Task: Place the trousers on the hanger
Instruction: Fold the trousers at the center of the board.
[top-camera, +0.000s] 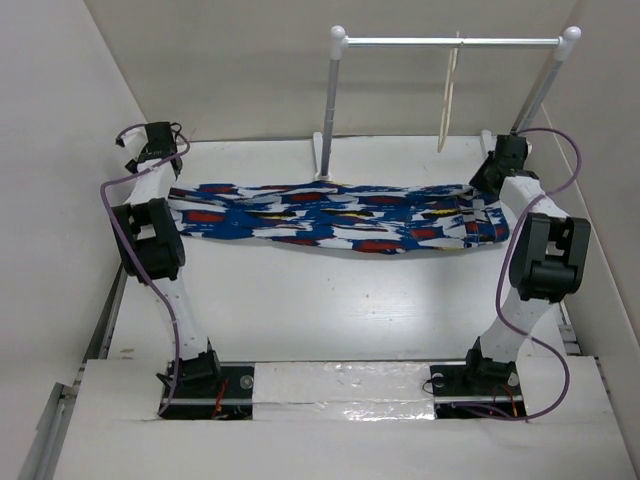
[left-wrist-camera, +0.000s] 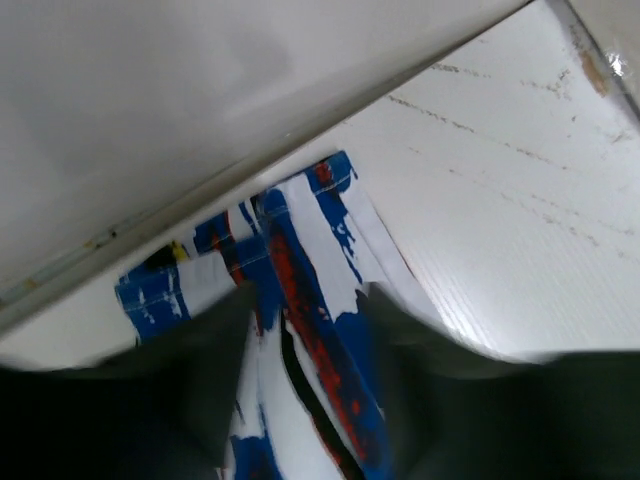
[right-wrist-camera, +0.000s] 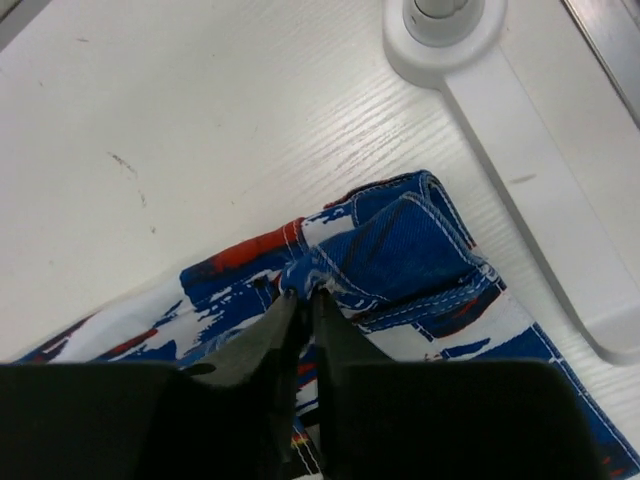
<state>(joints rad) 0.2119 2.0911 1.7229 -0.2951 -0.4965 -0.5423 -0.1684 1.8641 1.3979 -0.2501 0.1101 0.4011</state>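
Observation:
The trousers (top-camera: 330, 220) lie stretched out left to right across the table, blue with white, red and black streaks. My left gripper (top-camera: 165, 185) is at their left end. In the left wrist view it (left-wrist-camera: 315, 350) is open, with its two dark fingers on either side of the cloth (left-wrist-camera: 300, 300). My right gripper (top-camera: 482, 190) is at their right end. In the right wrist view it (right-wrist-camera: 305, 295) is shut on a raised fold of the trousers (right-wrist-camera: 400, 250). The hanger (top-camera: 450, 95) hangs edge-on from the rack's top rail, a thin cream strip.
A white tubular rack (top-camera: 450, 41) with ball-capped posts stands at the back of the table. Its round base and flat foot (right-wrist-camera: 530, 190) lie close to the right of my right gripper. White walls close in on the left (left-wrist-camera: 200, 100), back and right.

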